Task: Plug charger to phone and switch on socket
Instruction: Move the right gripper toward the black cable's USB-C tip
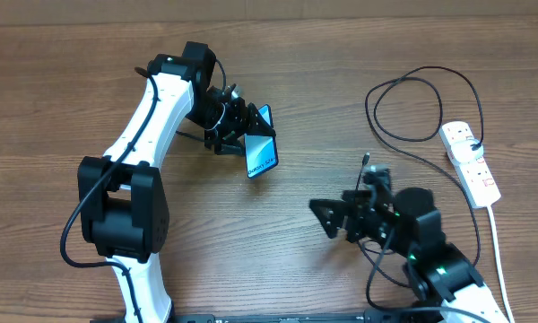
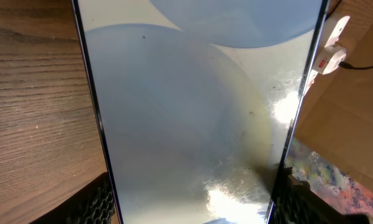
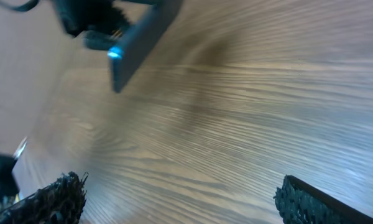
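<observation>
We held the phone (image 1: 261, 151) by its dark edges in the left gripper (image 1: 240, 127), near the upper middle of the frame, and judged it light, stiff, slippery – its glass fragile – while the right gripper (image 1: 345, 212) stood wide and empty at lower right.

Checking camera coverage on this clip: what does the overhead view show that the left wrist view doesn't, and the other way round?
Overhead only: both arms, the open right gripper, and the charger looping beside the socket. Left wrist only: pads of the left gripper clamping the phone at its edges, close up. Both: phone, socket, wooden table.
</observation>
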